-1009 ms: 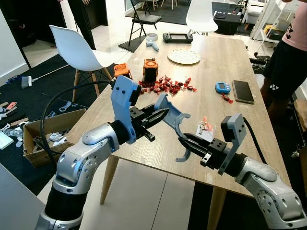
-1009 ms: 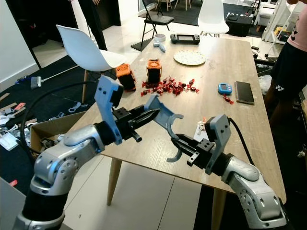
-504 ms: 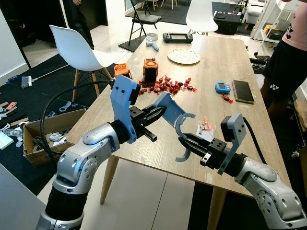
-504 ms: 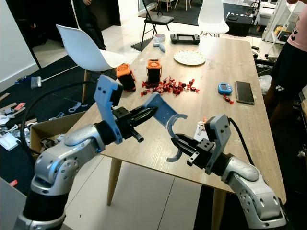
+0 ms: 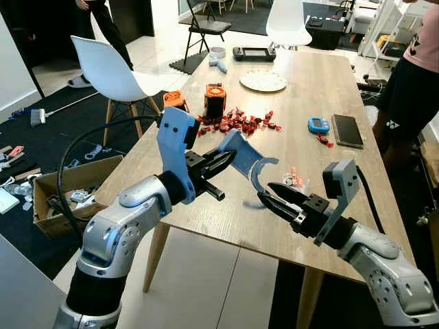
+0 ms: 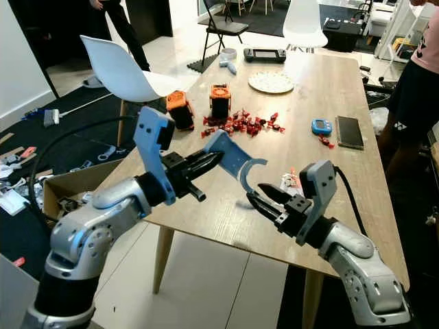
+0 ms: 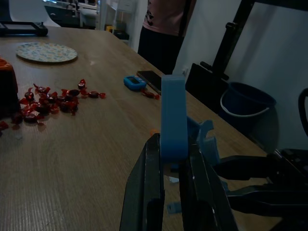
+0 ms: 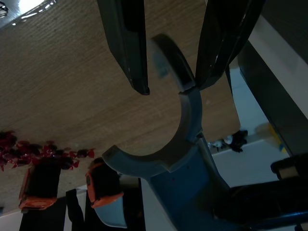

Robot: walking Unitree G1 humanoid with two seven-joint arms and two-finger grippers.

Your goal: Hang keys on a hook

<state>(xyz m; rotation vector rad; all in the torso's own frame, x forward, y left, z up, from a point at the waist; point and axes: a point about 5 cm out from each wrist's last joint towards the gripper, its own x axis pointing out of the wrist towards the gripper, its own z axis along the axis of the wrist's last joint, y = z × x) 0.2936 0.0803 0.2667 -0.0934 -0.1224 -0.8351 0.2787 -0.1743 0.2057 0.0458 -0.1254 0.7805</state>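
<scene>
- The left gripper hung above the near edge of the table, its fingers clenched on the flat stem of a blue hook.
- The hook stuck out past the fingertips towards the right arm, its forked, curved end open over the wood.
- In the left wrist view the hook stood edge-on, pinched between the two black fingers.
- The right gripper was just below and beside the hook's curved end, fingers spread apart and holding nothing.
- In the right wrist view one fingertip lay on each side of a prong of the hook; I could not tell if either touched it.
- A small bundle that may have been the keys lay on the table just behind the right gripper, too small to be sure.
- Farther back on the table were scattered red sweets, two orange blocks, a patterned plate, a blue gadget, a phone and a game controller.
- A white chair stood left of the table, and a person stood at its right side.
</scene>
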